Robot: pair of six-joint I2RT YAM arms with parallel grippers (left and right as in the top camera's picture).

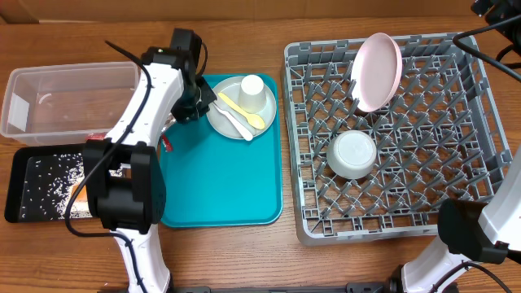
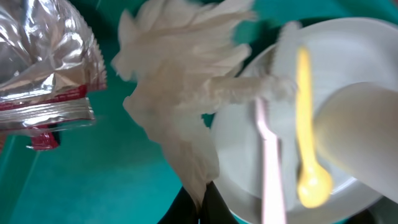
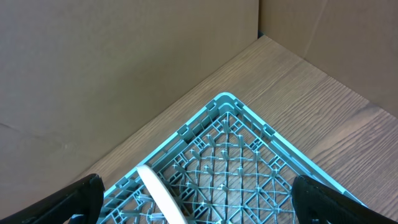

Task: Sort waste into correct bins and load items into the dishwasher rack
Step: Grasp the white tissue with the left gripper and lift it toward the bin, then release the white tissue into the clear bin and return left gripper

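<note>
Pinching the tail of the crumpled white tissue (image 2: 180, 93) in the tightly closed left jaws, the rest fanned out ahead over the teal tray (image 2: 93, 180). Foil wrapper (image 2: 43, 62) to their left, grey plate (image 2: 239, 155) to their right. Holding the right jaws wide and empty above the dishwasher rack (image 3: 236, 162).

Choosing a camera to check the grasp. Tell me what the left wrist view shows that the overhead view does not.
Left wrist only: the crumpled tissue pinched by the left fingers, and the silver face of a foil wrapper. Overhead only: the rack holding the pink plate and bowl, the clear tub, the black tray. Both: the grey plate with yellow spoon and cup, on the teal tray.
</note>
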